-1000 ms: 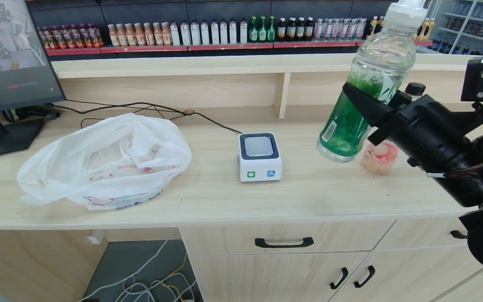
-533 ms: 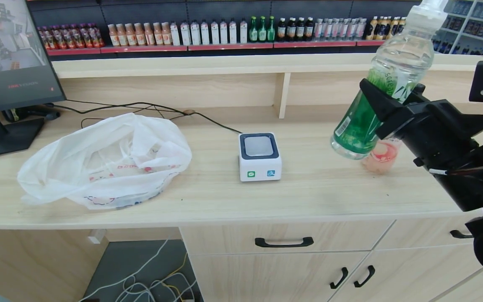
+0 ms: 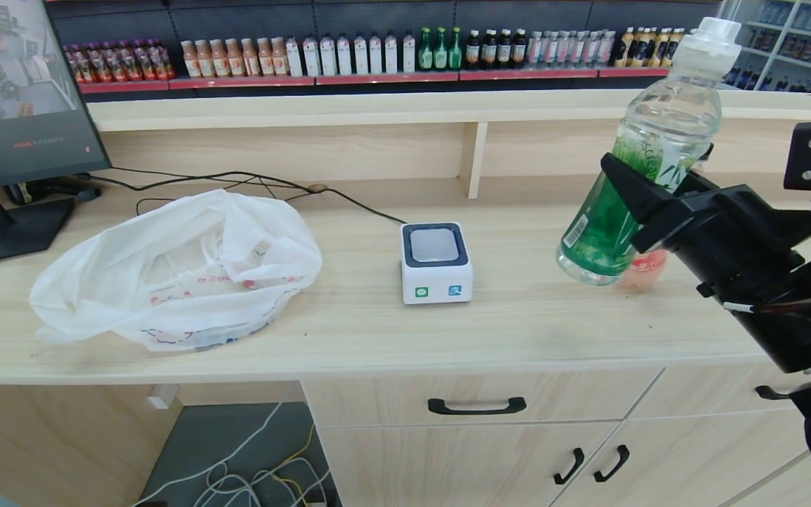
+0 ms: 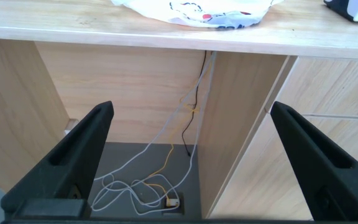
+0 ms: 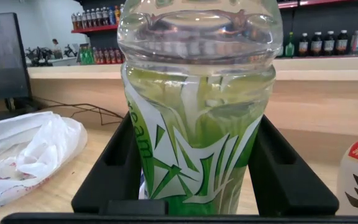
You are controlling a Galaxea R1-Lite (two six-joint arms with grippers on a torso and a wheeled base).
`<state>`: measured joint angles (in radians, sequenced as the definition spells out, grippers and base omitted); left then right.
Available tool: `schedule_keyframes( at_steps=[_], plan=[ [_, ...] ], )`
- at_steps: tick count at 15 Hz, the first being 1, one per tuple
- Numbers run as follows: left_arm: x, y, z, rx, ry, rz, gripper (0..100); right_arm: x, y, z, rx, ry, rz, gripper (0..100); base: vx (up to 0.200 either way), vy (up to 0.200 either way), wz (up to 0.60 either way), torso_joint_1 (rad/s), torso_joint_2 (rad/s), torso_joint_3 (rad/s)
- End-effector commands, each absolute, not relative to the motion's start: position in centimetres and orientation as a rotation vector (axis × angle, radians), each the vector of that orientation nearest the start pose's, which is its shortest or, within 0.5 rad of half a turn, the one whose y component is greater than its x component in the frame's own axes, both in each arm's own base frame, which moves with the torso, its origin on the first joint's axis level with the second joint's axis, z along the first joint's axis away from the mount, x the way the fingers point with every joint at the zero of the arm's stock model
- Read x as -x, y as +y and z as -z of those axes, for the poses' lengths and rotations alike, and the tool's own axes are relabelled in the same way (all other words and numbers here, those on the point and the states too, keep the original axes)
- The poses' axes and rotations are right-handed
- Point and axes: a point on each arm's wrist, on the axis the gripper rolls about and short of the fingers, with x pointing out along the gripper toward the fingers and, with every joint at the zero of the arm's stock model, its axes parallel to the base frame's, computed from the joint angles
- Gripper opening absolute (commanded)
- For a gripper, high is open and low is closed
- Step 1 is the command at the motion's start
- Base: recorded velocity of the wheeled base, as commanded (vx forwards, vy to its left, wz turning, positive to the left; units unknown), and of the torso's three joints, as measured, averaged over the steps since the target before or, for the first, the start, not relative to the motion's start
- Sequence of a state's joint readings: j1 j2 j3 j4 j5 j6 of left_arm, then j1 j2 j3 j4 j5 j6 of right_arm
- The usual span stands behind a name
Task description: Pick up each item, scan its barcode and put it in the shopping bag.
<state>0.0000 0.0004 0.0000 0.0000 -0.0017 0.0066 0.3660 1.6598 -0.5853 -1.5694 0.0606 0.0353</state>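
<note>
Aloft, green-labelled bottle (image 3: 599,225) in right hand (image 5: 196,143), pale liquid inside

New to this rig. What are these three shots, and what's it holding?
A two-armed robot at a shop counter. The wide picture comes from a camera on its head; the other two from cameras on its wrists, looking along each arm's fingers. The right gripper is shut on a green-labelled drink bottle, lifted and tilted above the counter. On the counter lie a white shopping bag, a small white scanner and a pink drink behind the bottle. The left gripper is open, empty, low before the counter's front.
</note>
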Motion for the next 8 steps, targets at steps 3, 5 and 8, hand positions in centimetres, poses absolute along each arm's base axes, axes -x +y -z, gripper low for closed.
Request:
schedule_keyframes(
  at_steps=[3, 5, 8],
  plan=[
    [2.27, 0.00, -7.55, -0.002, 0.002, 0.002, 100, -24.53, 9.57, -23.26, -0.112, -0.497, -0.428, 0, 0.000, 0.133, 0.00, 0.006, 0.00, 0.002],
    [2.28, 0.00, -7.55, -0.002, 0.000, 0.002, 100, -24.55, 9.57, -23.33, -0.113, -0.500, -0.428, 0, 0.000, 0.200, 0.00, 0.002, 0.00, 0.007],
    [2.28, 0.00, -7.55, -0.002, 0.000, 0.002, 100, -24.49, 9.55, -23.26, -0.113, -0.496, -0.428, 0, 0.000, 0.200, 0.00, 0.006, 0.01, -0.004]
  ],
)
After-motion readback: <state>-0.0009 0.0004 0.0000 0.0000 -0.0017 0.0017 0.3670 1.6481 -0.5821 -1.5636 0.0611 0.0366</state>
